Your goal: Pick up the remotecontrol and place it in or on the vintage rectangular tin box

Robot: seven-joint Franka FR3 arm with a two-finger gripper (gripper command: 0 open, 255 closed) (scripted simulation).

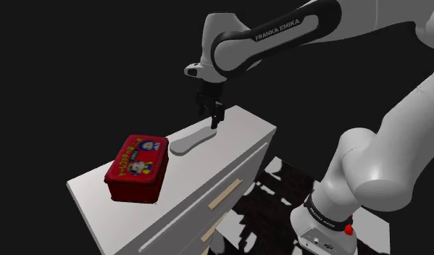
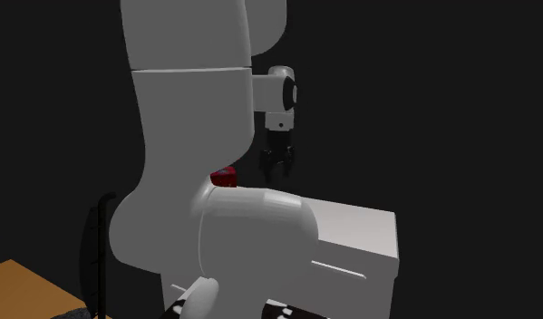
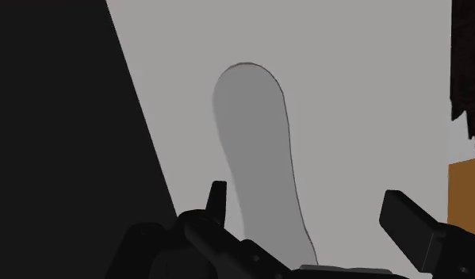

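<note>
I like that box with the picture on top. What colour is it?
The tin box is red, seen best in the shoulder view.

In the shoulder view, the tin box (image 1: 138, 169) sits on the counter (image 1: 244, 124) at centre-left. The remote control (image 1: 193, 139) lies up and right of it, apart. The pincer (image 1: 214, 119) hangs over the remote control's upper-right end.

Grey remote (image 3: 255, 150) btwn fingers (image 3: 414, 226) (spread wide) on pale top (image 3: 362, 95).
</note>
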